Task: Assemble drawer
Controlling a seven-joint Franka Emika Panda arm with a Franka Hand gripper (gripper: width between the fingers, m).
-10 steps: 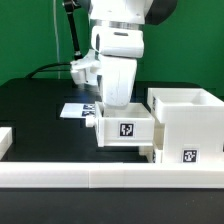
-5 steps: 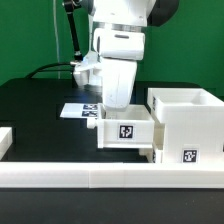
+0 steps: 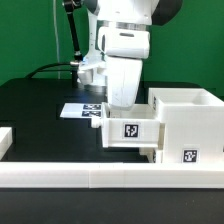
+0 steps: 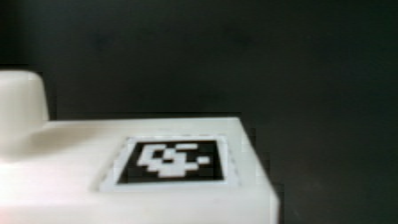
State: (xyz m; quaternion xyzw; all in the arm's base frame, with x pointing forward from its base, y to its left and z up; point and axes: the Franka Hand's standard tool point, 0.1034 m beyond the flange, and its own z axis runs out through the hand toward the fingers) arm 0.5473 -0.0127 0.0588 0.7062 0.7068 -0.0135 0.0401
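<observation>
in the exterior view you see the arm (image 3: 122, 45) standing over the small drawer box (image 3: 130, 132), a white open-topped part with a black-and-white tag on its near face; the box is held up off the black table (image 3: 35, 105), pressed up against the larger white drawer housing (image 3: 187, 125) on the exterior view's right, and from here it looks partly entered into that housing, though you cannot be sure how far; the gripper (image 3: 122, 102) hangs at the back of the small box, its fingertips hidden behind the box wall, but the pincer is holding the box; the marker board (image 3: 82, 110) lies flat on the table behind the box; a white rail (image 3: 100, 178) runs along the table's near edge; the wrist view gives you only a blurred white surface with a tag (image 4: 175, 160) on it against dark ground
</observation>
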